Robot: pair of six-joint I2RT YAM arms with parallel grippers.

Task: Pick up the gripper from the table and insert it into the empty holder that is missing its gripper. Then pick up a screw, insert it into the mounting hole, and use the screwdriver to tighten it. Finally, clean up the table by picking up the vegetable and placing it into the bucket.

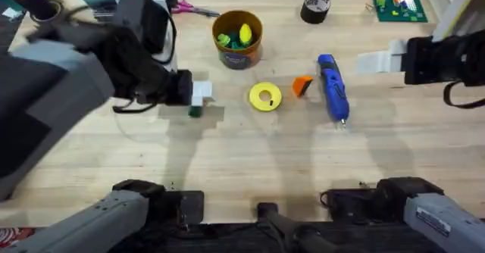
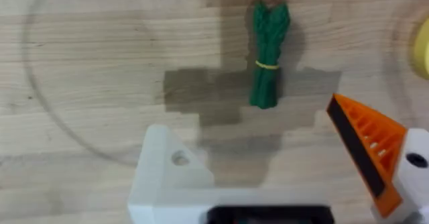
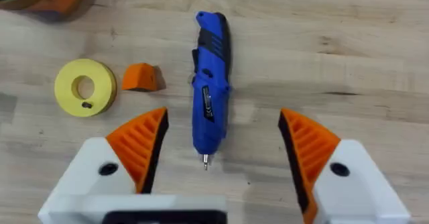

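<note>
left claw wide open, empty, over vegetable for pickup | right claw open, empty, held well above screwdriver | gripper just beside screwdriver, on surface

Pale wood-grain table, glossy blue plastic screwdriver with metal tip, ribbed orange plastic gripper.

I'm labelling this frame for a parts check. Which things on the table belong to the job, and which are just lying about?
Job:
- gripper
- holder, on the left arm
- screwdriver
- vegetable
- bucket

Lying about:
- yellow disc
- black tape roll
- scissors
- green board
</note>
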